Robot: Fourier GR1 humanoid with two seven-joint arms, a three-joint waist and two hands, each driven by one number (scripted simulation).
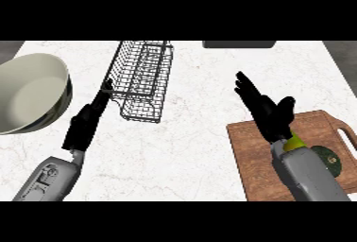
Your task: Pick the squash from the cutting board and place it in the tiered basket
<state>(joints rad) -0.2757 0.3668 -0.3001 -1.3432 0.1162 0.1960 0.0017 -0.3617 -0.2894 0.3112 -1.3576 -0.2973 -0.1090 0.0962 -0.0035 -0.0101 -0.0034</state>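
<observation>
**A:** Head view first: where is the squash (322,158)?

**B:** It lies on the cutting board (261,142) at the counter's (195,156) right edge, toward the near side. Only a dark green round part shows; the right forearm covers the rest.

**A:** And the right hand (268,109)?

**B:** It is above the board's far-left corner, fingers straight and spread, holding nothing. It sits beyond the squash rather than over it, so I judge the grasp is not yet made; the hand would have to come back and down.

**A:** The left one?

**B:** The left hand (89,119) is out over the counter's left part, fingers straight, tips at the near-left corner of the tiered basket (143,78). I cannot tell whether they touch the wire. It grips nothing. It may be placed there to steady the basket, but that is a guess.

**A:** Where does the basket stand?

**B:** Near the far edge, left of centre, well apart from the board. A large pale bowl (31,92) sits at the left edge, beside the left forearm, and looks clear of the likely carry path from board to basket.
</observation>
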